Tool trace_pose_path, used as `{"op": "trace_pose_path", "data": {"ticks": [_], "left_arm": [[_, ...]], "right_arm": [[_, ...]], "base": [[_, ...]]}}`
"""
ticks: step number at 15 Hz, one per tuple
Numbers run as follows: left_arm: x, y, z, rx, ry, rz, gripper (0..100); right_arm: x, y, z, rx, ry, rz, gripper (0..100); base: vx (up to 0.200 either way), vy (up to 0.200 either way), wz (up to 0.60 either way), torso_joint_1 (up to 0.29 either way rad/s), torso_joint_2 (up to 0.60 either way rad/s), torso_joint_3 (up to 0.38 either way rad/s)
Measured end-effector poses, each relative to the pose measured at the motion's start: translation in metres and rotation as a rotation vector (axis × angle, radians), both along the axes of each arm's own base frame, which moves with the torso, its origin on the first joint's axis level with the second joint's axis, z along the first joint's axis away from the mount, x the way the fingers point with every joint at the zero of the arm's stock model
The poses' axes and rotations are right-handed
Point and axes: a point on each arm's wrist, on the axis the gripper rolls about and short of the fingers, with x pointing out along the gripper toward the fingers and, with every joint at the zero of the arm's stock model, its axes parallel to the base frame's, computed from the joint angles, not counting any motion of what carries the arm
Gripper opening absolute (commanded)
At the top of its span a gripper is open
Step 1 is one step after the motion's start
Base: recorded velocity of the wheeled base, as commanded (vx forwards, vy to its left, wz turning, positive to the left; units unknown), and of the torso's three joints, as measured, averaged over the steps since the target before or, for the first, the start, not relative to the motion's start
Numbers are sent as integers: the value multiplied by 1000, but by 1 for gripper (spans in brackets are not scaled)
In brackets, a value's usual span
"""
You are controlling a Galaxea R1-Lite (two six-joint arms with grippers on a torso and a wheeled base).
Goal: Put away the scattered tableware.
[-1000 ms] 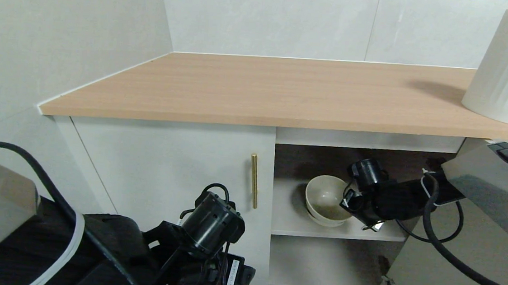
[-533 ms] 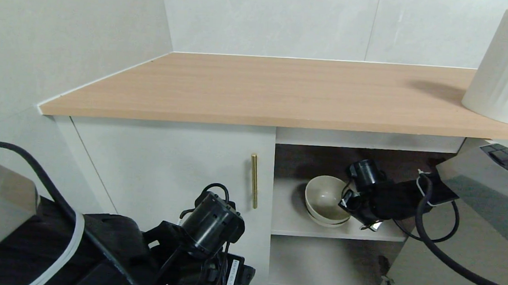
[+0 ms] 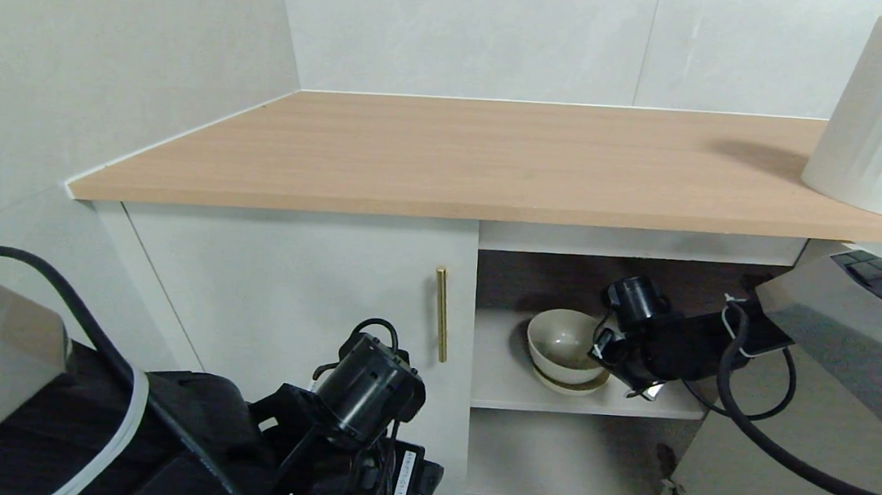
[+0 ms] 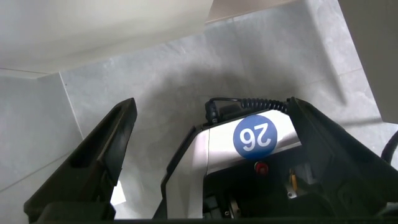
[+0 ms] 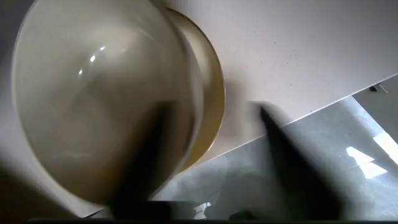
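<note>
Bowl [image 3: 561,345] and plate [image 3: 572,386] on upper shelf [image 3: 503,388]

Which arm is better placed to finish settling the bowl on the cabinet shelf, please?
Right: the right gripper is inside the open cabinet beside the bowl; the left gripper sits low before the closed door.

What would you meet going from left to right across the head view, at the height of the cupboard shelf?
Closed white cupboard door → slim brass bar handle → beige ceramic bowl → open grey cupboard door.
</note>
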Motion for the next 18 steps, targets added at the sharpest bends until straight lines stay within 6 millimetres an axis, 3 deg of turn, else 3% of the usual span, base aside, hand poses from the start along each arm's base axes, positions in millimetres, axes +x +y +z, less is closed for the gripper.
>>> {"op": "trace_pose_path", "data": {"ticks": [6, 9, 13, 18], "left_arm": [[0, 0, 0, 0, 0, 1, 100], [-2, 4, 4, 5, 5, 5, 100], [-7, 24, 28, -14, -19, 44, 100], [-45, 66, 66, -56, -67, 74, 100]], "right_arm": [[-1, 0, 1, -2, 5, 1, 100], [-18, 7, 9, -17, 18, 54, 100], [-65, 19, 33, -146, 34, 282, 100], [-153, 10, 99, -223, 10, 570, 100]], "base": [[0, 0, 0, 0, 0, 0], [0, 0, 0, 0, 0, 0], [0, 0, 0, 0, 0, 0], [0, 0, 0, 0, 0, 0]]}}
